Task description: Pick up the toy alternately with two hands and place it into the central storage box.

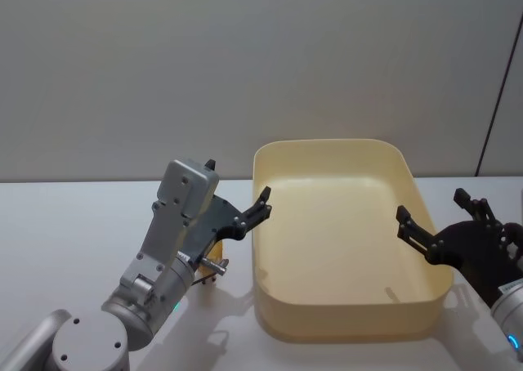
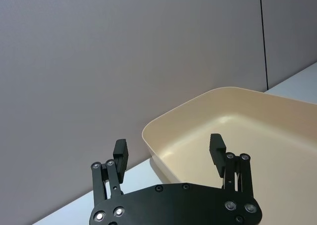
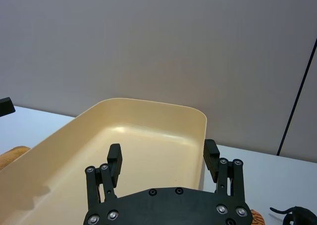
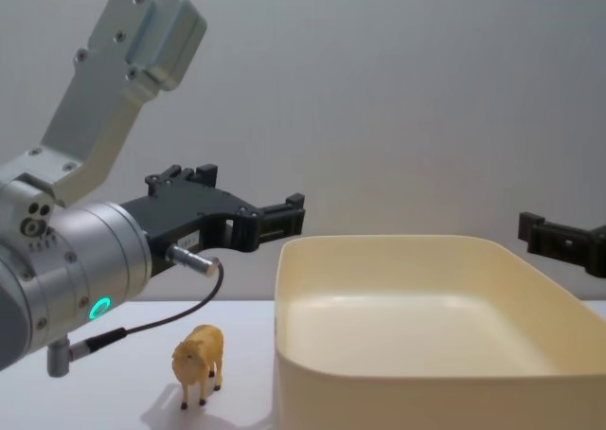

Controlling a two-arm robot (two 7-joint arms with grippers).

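Note:
The central storage box (image 1: pixel 328 145) is a large cream tub in the middle of the table, with nothing inside it. A small tan toy animal (image 4: pixel 199 362) stands upright on the table just left of the box. It peeks out under my left arm (image 1: pixel 215 249). My left gripper (image 1: pixel 237 181) hovers open and empty above the box's left rim (image 2: pixel 148 135), higher than the toy. Open and empty too, my right gripper (image 1: pixel 431 207) hangs over the box's right rim (image 3: pixel 148 102). In the wrist views the left gripper (image 2: pixel 168 149) and right gripper (image 3: pixel 162 154) both face the box.
Beside the box's right side, under my right gripper, lie a small black toy (image 3: pixel 296 216) and an orange one (image 3: pixel 257 218). A plain grey wall (image 1: pixel 245 60) stands close behind the white table (image 1: pixel 57 224).

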